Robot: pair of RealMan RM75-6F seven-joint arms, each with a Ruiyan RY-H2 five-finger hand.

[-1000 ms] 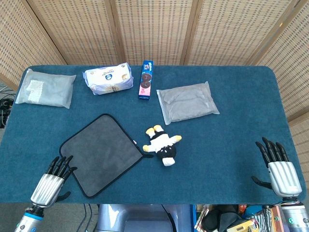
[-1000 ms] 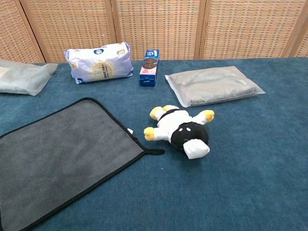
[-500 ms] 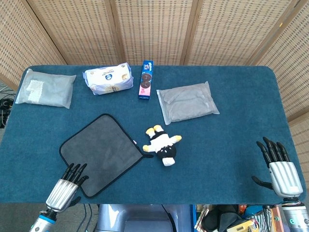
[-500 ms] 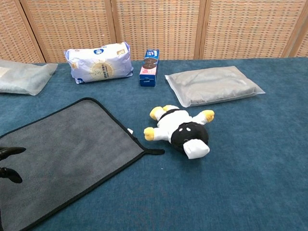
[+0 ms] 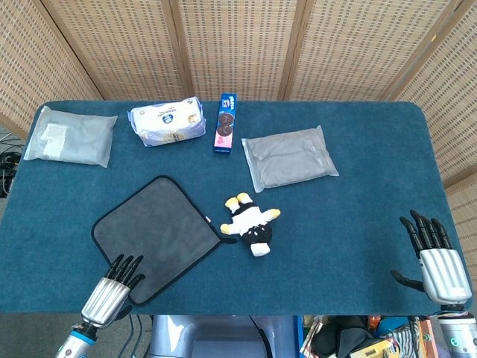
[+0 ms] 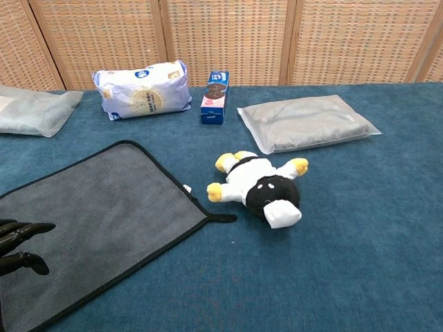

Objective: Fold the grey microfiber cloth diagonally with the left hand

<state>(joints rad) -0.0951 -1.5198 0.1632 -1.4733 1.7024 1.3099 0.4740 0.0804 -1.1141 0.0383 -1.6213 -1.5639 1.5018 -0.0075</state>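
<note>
The grey microfiber cloth (image 5: 156, 233) with a black hem lies flat and unfolded on the blue table (image 5: 350, 216), one corner towards the front edge; the chest view shows the cloth (image 6: 97, 221) at lower left. My left hand (image 5: 113, 286) hovers over that near corner, fingers apart and holding nothing; its dark fingertips (image 6: 28, 228) enter the chest view at the left edge above the cloth. My right hand (image 5: 434, 257) is open near the table's front right corner, far from the cloth.
A black-and-white plush toy (image 5: 251, 222) lies just right of the cloth. Further back are a grey bag (image 5: 289, 157), a biscuit box (image 5: 226, 123), a white-blue pack (image 5: 168, 120) and a clear bag (image 5: 69, 136). A wicker screen stands behind.
My left hand has moved right along the front edge, arriving over the cloth's near corner. The right hand has barely shifted. The cloth has not moved.
</note>
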